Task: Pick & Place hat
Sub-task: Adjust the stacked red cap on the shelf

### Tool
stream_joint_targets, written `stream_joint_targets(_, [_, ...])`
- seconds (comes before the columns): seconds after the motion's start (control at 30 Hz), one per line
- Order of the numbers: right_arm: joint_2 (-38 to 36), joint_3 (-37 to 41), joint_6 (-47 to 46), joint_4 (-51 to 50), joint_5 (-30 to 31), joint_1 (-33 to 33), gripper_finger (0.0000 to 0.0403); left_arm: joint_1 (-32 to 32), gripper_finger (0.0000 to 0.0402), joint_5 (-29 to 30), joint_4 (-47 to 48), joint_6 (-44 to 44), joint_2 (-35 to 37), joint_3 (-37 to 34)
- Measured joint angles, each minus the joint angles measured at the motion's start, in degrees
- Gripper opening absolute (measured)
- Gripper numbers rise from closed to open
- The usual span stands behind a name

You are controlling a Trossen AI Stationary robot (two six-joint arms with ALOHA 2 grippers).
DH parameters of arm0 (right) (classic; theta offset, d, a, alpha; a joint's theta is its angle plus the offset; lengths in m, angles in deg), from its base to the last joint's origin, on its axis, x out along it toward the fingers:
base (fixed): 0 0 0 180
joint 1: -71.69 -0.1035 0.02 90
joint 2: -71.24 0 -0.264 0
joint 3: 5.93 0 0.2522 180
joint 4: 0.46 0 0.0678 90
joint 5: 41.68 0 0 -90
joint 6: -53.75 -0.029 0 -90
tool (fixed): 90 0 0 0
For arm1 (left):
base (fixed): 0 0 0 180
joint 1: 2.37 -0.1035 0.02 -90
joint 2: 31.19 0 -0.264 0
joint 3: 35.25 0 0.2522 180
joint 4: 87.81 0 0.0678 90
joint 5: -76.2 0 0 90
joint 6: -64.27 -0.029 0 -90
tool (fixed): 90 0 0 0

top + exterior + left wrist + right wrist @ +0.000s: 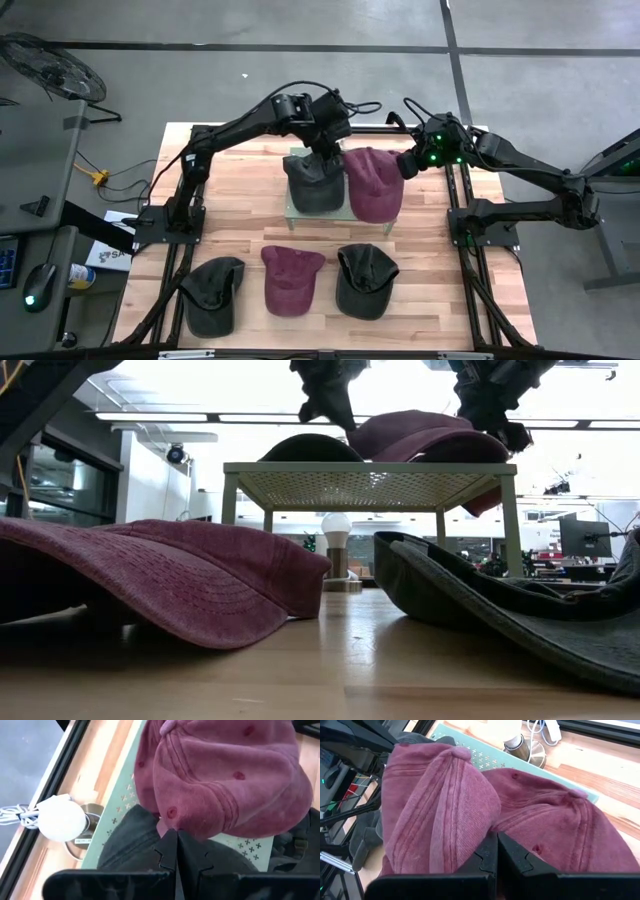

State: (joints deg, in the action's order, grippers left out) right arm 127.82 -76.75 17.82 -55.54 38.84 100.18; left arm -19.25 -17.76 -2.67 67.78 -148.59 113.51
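The left gripper (325, 150) sits just above centre in the high view, fingers pressed together on the edge of the maroon cap (313, 183) on the small mesh stand (290, 211). Its wrist view shows the two fingers (176, 851) meeting at the maroon cap's edge, right above the dark grey cap. The right gripper (408, 166), upper right of centre, is likewise clamped, its fingers (495, 852) biting a fold of the maroon cap (373, 184) on the same stand. In the low view both caps rest on the stand top, the maroon one (425, 435) drooping over the right edge.

Three more caps lie along the lower part of the table: a dark one (214, 293) lower left, a maroon one (291, 280) at the middle, another dark one (365, 280) to its right.

These caps look light and floppy: washed cotton that creases wherever it is squeezed, so a pinch gathers cloth rather than a firm edge. The brim is likely the stiffest part and the surest hold; a crown pinch probably lets the cap sag and swing when lifted
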Motion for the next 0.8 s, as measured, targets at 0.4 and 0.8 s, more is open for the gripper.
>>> stream_joint_targets(0.4, [-4.96, 0.0, 1.32, 3.06, 2.13, -0.01, 0.0001, 0.0, 0.0, 0.71, 0.87, 0.02, 0.0, 0.0])
stream_joint_targets(0.8, [-12.07, -0.02, -4.12, -9.7, 14.8, 0.0, 0.0003, 0.0, 0.0007, 0.67, 0.8, 1.01, 0.0, 0.0])
